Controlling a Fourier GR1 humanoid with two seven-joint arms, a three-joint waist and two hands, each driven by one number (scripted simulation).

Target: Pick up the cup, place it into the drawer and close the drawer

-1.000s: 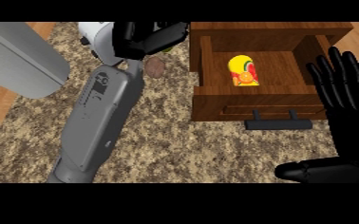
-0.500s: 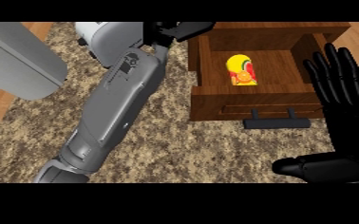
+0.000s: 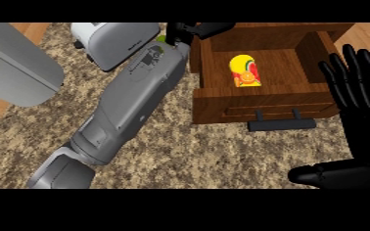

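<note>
My left forearm (image 3: pixel 137 98) stretches diagonally up across the counter. Its hand (image 3: pixel 194 30) sits at the far left corner of the open wooden drawer (image 3: pixel 217 103), fingers curled. A small yellow-green bit of the cup (image 3: pixel 163 38) shows by the wrist; the hand and arm hide the rest. A yellow carton with a fruit picture (image 3: pixel 245 70) lies inside the drawer. The drawer's black handle (image 3: pixel 281 124) faces me. My right hand (image 3: pixel 351 85) rests open at the right edge, fingers up, beside the drawer's right wall.
A white and grey toaster (image 3: pixel 114 43) stands at the back, left of the drawer and touching my left arm's side. A large grey rounded object (image 3: pixel 22 68) fills the left edge. Speckled stone counter (image 3: pixel 209 151) spreads in front of the drawer.
My left hand has travelled right, from above the toaster to the drawer's far left corner, and the forearm has swung with it. The right hand has stayed put.
</note>
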